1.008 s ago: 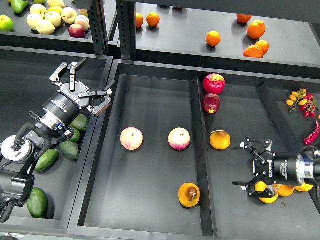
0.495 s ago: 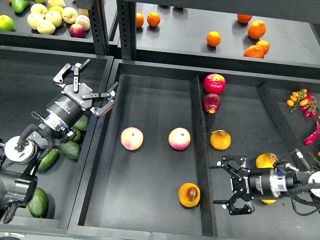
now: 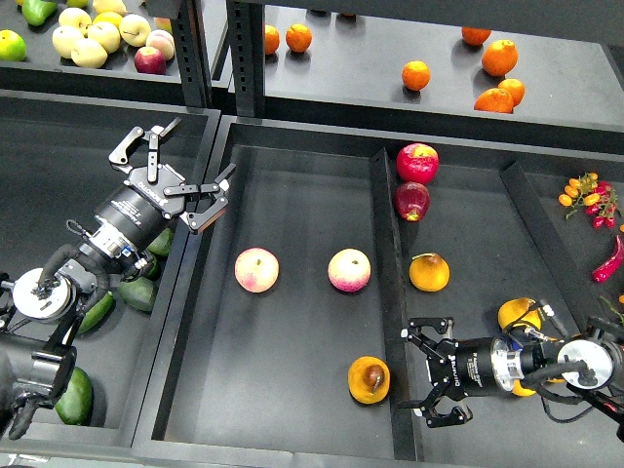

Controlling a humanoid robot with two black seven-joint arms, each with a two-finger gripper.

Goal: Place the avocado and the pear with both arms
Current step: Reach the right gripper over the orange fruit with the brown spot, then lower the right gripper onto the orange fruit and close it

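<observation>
The pear, orange-yellow with a brown blotch, lies at the front of the middle tray. My right gripper is open and empty. It sits just right of the pear, over the divider, with its jaws facing the pear. Several dark green avocados lie in the left bin, partly hidden by my left arm. My left gripper is open and empty. It hovers above the bin's right wall, above the avocados.
Two pink-yellow apples lie mid-tray. A plain orange-yellow fruit and two red apples lie in the right compartment, with yellow fruits behind my right arm. Oranges sit on the back shelf. Chillies are at the far right.
My right gripper has moved left from the yellow fruits to just beside the pear, staying open. My left gripper has shifted slightly right, still open.
</observation>
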